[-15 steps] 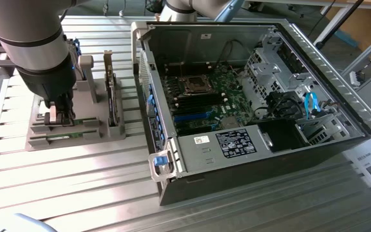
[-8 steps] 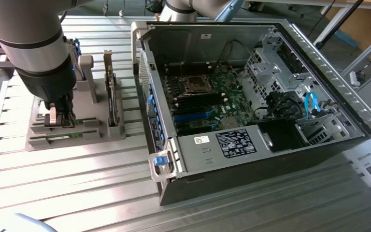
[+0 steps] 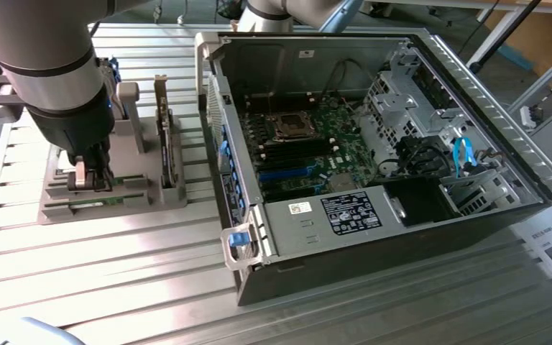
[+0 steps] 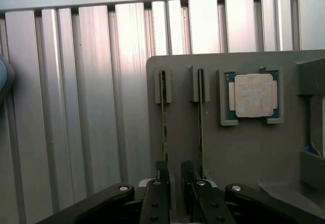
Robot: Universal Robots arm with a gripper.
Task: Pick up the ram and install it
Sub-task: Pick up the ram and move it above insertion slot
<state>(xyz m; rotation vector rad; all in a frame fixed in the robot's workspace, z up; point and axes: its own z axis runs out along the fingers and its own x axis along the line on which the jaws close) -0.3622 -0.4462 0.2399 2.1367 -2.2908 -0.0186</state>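
Pick-up step: gripper [image 4: 174, 167] hung at the ram [image 4: 163, 117] in the holder [image 4: 244, 153], jaws apart, seemingly empty; gripping needed centring on its edge

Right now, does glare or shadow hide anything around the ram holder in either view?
Exterior view: strong glare on the slatted table beside the grey holder; the computer case is dimmer inside. Wrist view: the slats glare too, the holder sits in even shade, ram sticks and processor plain to see.
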